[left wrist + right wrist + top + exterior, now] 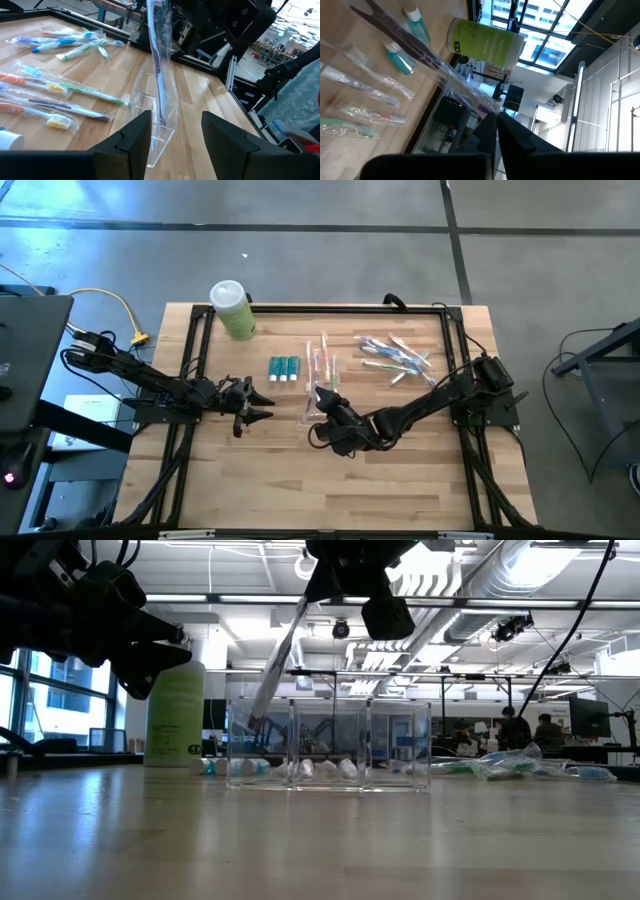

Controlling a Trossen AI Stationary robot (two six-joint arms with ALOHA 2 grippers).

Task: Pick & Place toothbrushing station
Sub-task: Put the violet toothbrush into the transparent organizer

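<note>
The right end effector was clenched on a wrapped toothbrush, holding it tilted with its lower end dipped into the end compartment of the clear organizer that lay nearest the green wipes canister. The left end effector hovered just beside the organizer with its fingers parted and nothing between them. The main risk, as I judged it, was the slant: released at that angle, the toothbrush could tip over the thin wall and drop onto the bench, or its crinkled sleeve could catch on the rim and hang half in. The light organizer might also slide or tip if the brush was pushed sideways against a wall, and the left end effector was not bracing it. Other wrapped toothbrushes lay in a loose pile well apart, more sat near the organizer, and small teal tubes stood close enough that a skidding organizer could knock them.
</note>
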